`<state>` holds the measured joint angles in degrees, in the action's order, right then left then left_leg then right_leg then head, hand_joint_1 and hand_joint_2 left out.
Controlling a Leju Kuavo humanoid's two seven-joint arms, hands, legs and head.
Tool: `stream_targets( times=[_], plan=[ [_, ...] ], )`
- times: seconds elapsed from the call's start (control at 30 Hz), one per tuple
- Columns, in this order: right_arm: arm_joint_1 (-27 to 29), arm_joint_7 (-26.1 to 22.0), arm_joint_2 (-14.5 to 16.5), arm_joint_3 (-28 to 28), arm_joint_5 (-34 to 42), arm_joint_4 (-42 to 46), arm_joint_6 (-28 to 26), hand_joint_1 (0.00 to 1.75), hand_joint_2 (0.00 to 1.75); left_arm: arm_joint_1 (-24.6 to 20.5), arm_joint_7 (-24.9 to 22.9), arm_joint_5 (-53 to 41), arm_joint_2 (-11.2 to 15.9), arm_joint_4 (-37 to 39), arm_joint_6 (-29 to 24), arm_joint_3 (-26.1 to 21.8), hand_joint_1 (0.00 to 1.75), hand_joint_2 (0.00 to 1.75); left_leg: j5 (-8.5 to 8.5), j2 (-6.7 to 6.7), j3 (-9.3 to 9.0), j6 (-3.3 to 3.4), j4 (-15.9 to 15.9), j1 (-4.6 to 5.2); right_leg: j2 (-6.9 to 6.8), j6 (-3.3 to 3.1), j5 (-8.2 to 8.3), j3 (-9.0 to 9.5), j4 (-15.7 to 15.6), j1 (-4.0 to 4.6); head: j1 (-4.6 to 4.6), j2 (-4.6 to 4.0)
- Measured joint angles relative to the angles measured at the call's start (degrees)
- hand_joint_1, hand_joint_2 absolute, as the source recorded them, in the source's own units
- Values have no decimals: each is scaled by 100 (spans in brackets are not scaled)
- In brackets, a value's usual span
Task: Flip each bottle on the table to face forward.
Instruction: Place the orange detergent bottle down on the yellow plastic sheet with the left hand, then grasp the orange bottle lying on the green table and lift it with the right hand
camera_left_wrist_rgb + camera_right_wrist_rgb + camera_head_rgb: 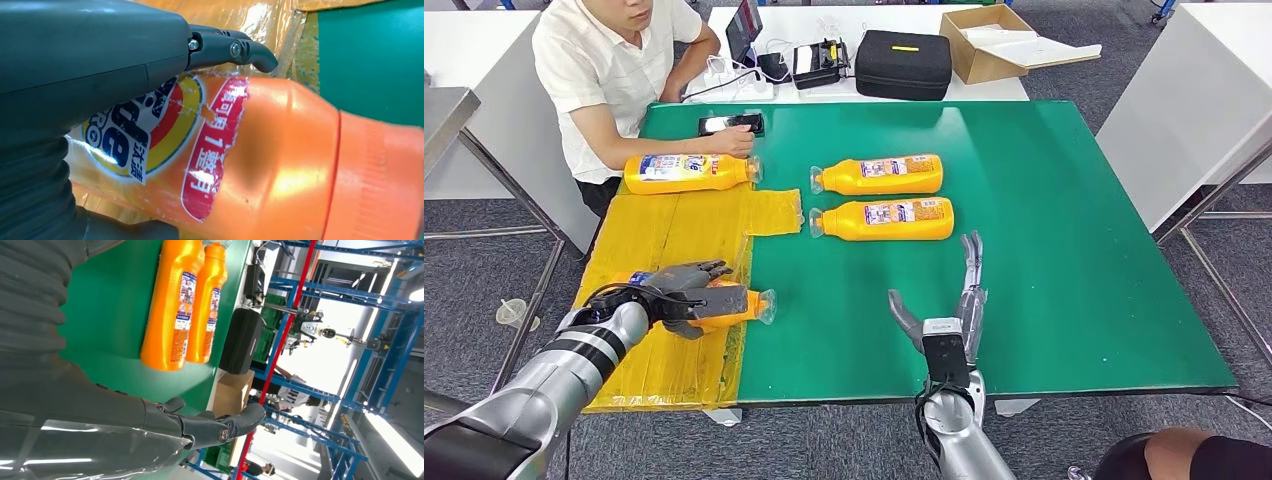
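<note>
While our left hand (692, 292) spreads its fingers (232, 49) over the near orange bottle (742, 305), lying on the yellow sheet (660, 238) at the table's (1064, 250) near-left edge, our right hand (952, 315) hovers released, fingers straight. Three more bottles (879, 175) lie farther back; a person's hand (732, 142) touches one.

Four orange bottles lying flat (none gripped) (734, 305), (689, 172), (879, 175), (884, 219)
</note>
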<state>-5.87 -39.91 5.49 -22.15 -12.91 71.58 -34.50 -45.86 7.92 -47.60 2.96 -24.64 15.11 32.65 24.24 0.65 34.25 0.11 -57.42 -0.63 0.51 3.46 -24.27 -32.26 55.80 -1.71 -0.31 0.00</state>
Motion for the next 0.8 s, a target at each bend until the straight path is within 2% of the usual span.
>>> stream_targets(
  times=[0.27, 0.4, 0.47, 0.6, 0.8],
  plan=[
    [-5, 0, -58, -39, -41, -21, -15, 0, 175, 187, 458, 704, 54, -403, -450, -72, 0, 175, -1, 3, 8, 0, -2, 0, -1, 0, 0, -7, 0, 0, 0, 0],
    [-2, 0, -113, -52, -205, -30, -32, 0, 175, 373, 473, 1050, 135, -947, -349, -94, 0, 175, -2, 7, 23, 1, -3, 0, -2, 0, 0, -19, 0, -3, 0, 0],
    [-19, 0, -143, -43, -604, -124, -47, 0, 175, 459, 447, 1319, 219, -1304, -189, -86, 0, 175, -2, 6, 30, 1, -3, 0, -2, 0, 0, -26, 0, -3, 0, 0],
    [-154, 11, -167, 161, -2021, -649, -64, 0, 175, 583, 345, 1800, 421, -1908, 1, 33, 0, 175, -2, 10, 36, 1, -4, 0, -4, 0, 0, -32, 0, -2, 0, 0],
    [-343, 224, -179, 524, -2956, -1098, -70, 0, 175, 682, 298, 1983, 620, -2300, 24, 246, 0, 175, -2, 15, 38, 1, -4, 0, -7, 0, 0, -35, 0, -1, 0, 0]
  ],
)
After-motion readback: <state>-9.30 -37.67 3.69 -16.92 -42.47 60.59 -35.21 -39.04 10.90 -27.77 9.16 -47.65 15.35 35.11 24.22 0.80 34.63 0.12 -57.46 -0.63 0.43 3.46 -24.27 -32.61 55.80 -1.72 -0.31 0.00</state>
